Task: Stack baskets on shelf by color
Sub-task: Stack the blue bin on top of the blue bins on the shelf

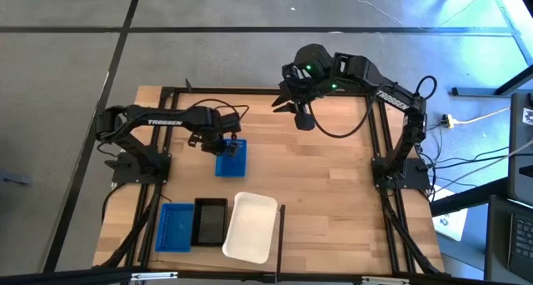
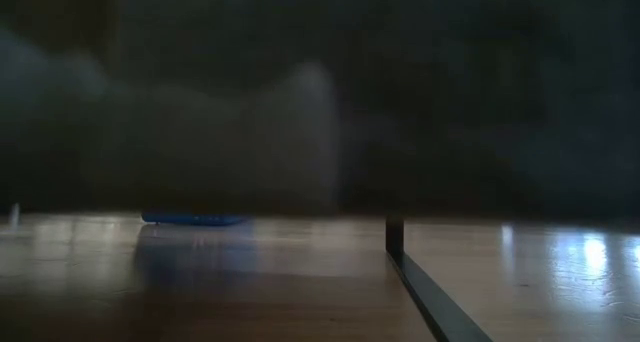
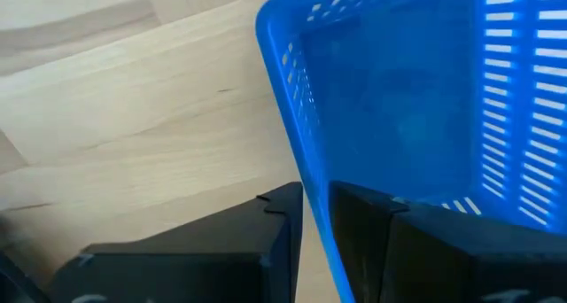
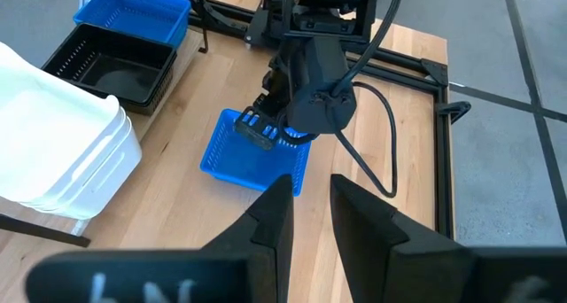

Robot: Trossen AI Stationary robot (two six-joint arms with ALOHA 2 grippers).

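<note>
My left gripper (image 1: 220, 145) is slightly open around the rim of a small blue slotted basket (image 1: 231, 159) on the left half of the wooden shelf board (image 1: 325, 177). The right wrist view shows the same basket (image 4: 252, 157) under the left gripper (image 4: 259, 130). Along the near edge stand a blue basket (image 1: 175, 227), a black basket (image 1: 210, 222) and a larger white basket (image 1: 250, 227), resting on their bottoms. My right gripper (image 1: 290, 103) hovers over the far edge, open (image 4: 310, 205) and holding nothing. My left gripper straddles one side wall of the blue basket at its rim (image 3: 312, 205), near the far-left corner. One finger (image 3: 372, 223) is inside the basket and the other (image 3: 275, 223) outside. The fingers come from above, slanting from the table's left. The basket's bottom is on the board.
Thin black rails (image 1: 379, 143) edge the board on the left, right and far sides. A short black post (image 2: 394, 237) stands near the white basket. The middle and right of the board (image 1: 333, 202) are bare wood. Cables (image 1: 475, 118) lie on the floor to the right.
</note>
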